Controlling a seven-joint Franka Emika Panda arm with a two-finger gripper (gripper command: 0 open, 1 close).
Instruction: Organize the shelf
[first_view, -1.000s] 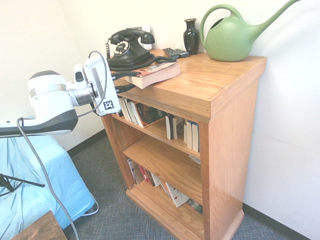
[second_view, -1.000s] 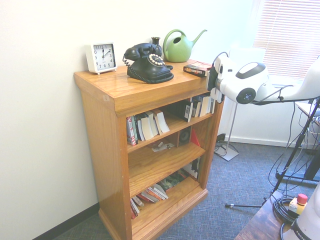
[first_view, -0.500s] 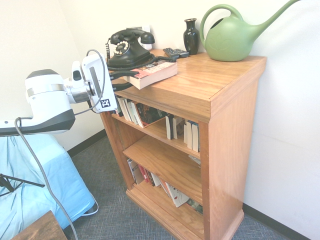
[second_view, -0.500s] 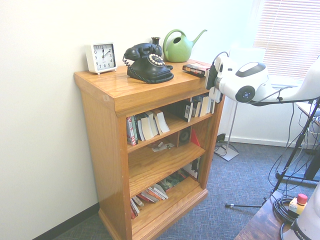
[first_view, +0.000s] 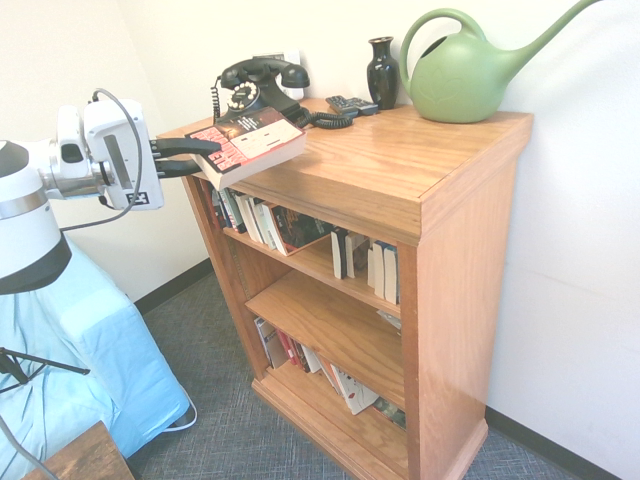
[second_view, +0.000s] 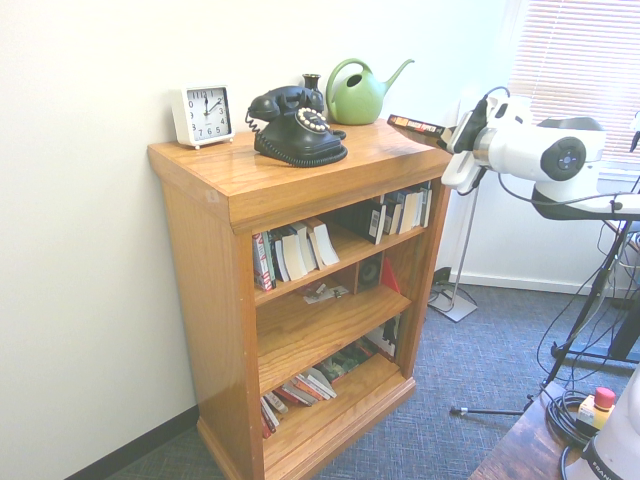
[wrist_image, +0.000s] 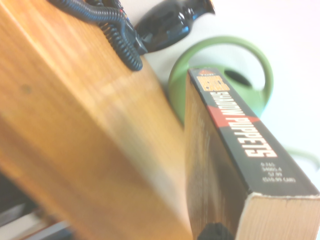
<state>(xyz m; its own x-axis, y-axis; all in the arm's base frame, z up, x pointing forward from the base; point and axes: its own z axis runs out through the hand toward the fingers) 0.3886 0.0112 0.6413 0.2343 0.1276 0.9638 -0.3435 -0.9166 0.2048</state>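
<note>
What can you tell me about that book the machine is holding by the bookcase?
The book is a thick paperback with a red, black and white cover, cream page edges and a black spine with light lettering and a red patch. The gripper is shut on one end, holding it tilted. It hangs at the front corner of the shelf, near the black rotary telephone. Whether its far end touches the wooden top cannot be told.
</note>
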